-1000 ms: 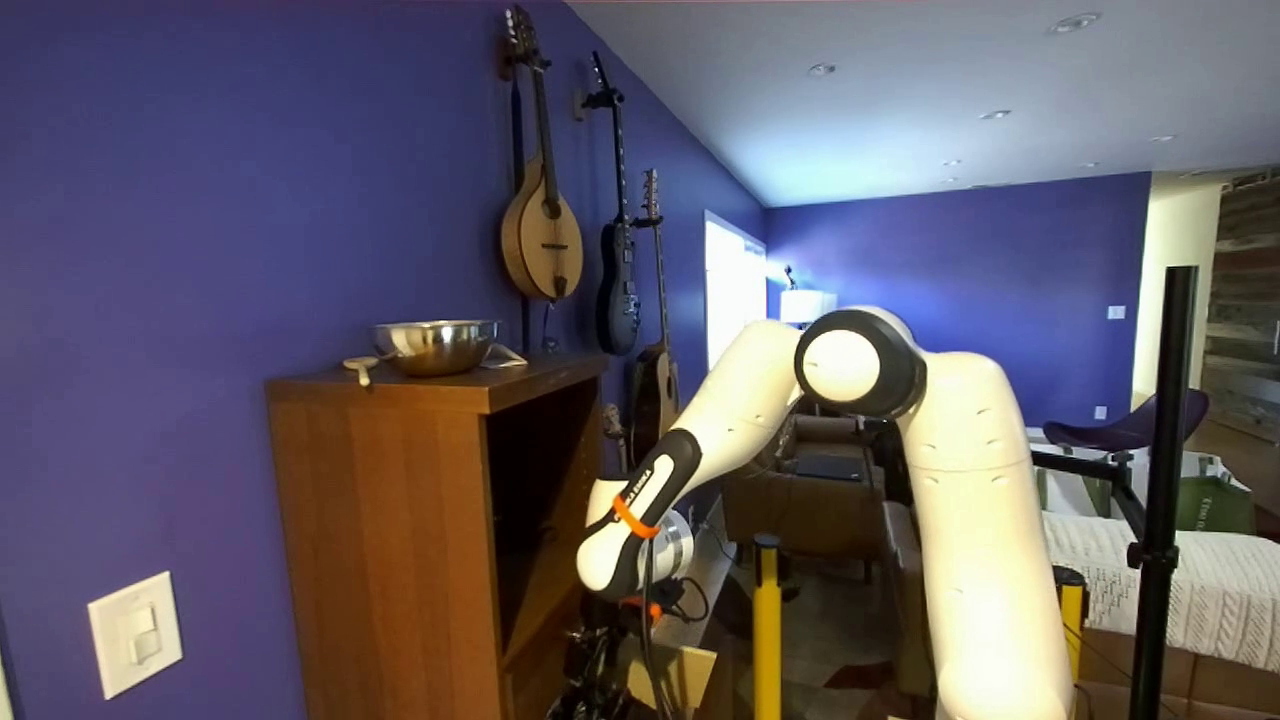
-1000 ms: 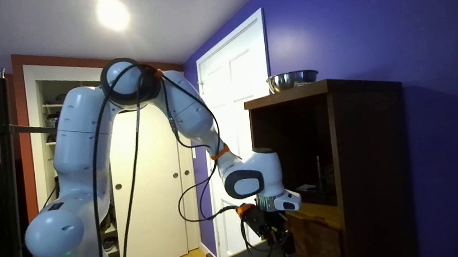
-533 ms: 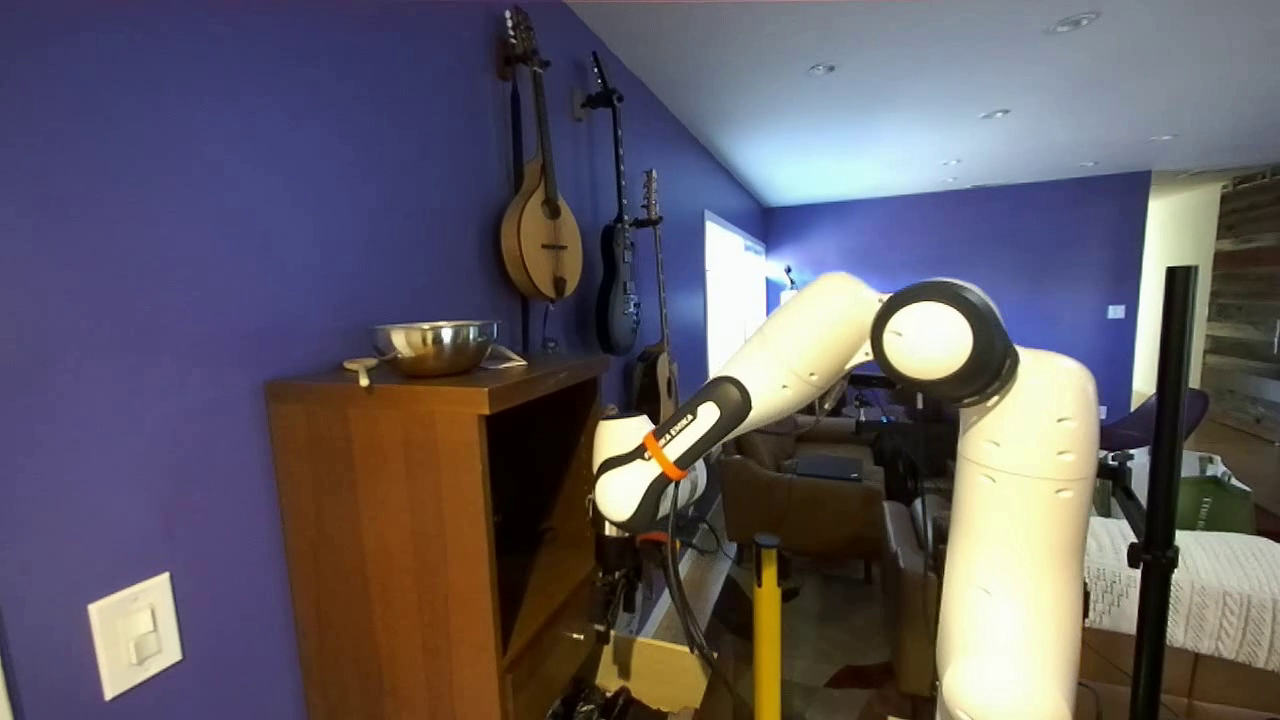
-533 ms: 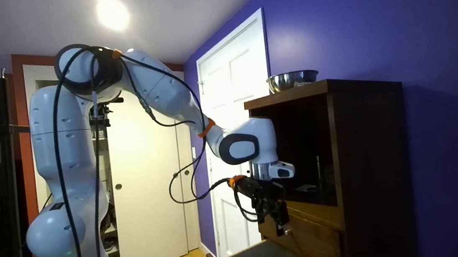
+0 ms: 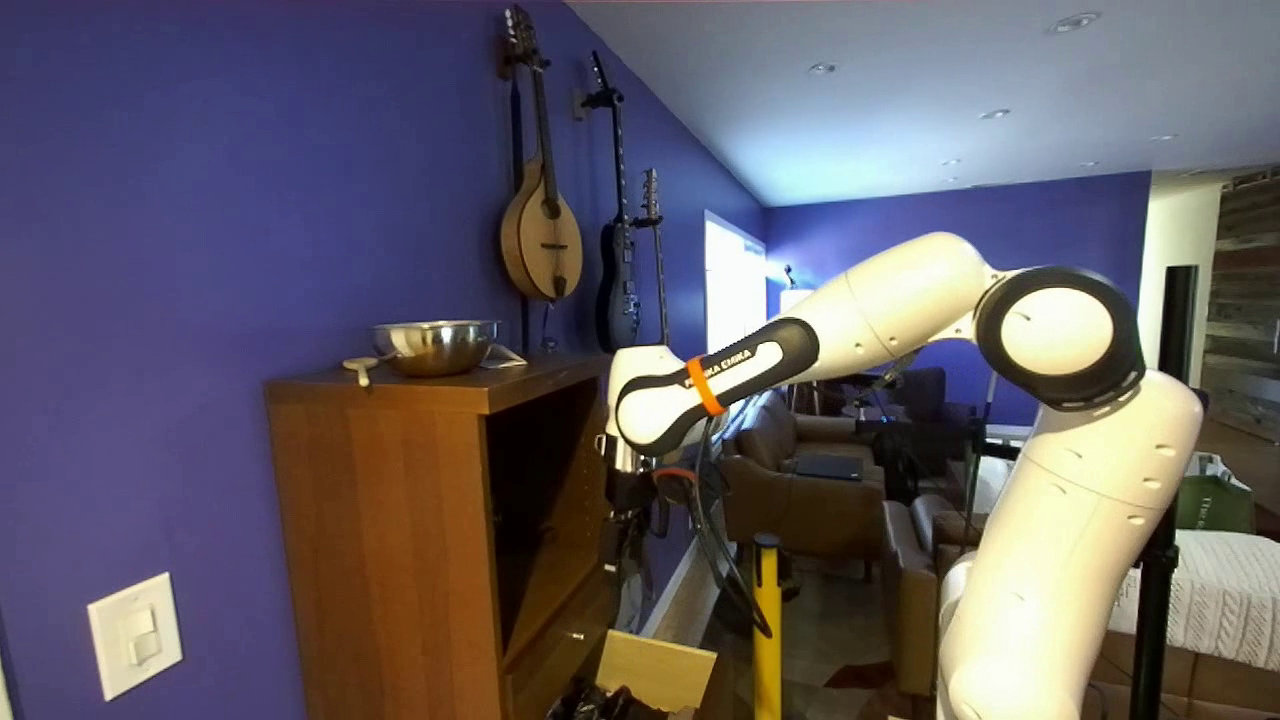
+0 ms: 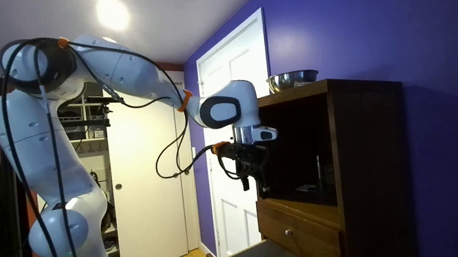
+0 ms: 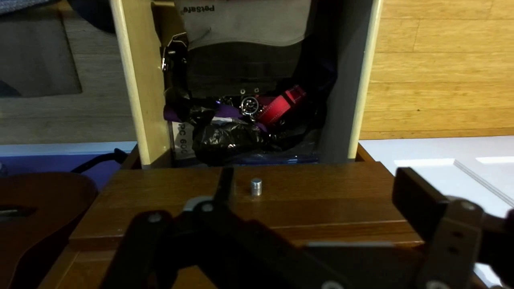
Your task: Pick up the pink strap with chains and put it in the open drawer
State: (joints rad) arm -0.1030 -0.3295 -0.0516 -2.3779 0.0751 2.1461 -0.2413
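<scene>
The pink strap point(image 7: 279, 107) lies inside the open drawer point(image 7: 130, 76), beside a metal ring and small shiny links point(image 7: 249, 105). I do not make it out in either exterior view. The drawer, with tan sides, also shows at the bottom of both exterior views point(image 5: 655, 668) point(image 6: 245, 255). My gripper point(image 7: 315, 186) is open, with nothing between its fingers. In both exterior views it hangs fingers down point(image 6: 255, 189), well above the drawer and in front of the cabinet's dark upper compartment point(image 6: 294, 151).
The drawer also holds a grey PetSafe item point(image 7: 249, 20) and a black plastic bag point(image 7: 225, 138). A shut drawer front with a metal knob point(image 7: 256, 187) is above it. A metal bowl point(image 6: 293, 80) stands on the cabinet point(image 6: 370, 152). A yellow post point(image 5: 767, 630) stands nearby.
My gripper has risen from low over the open drawer to above the shut drawer front. The arm's elbow has moved up and back from the cabinet. The drawer has not moved.
</scene>
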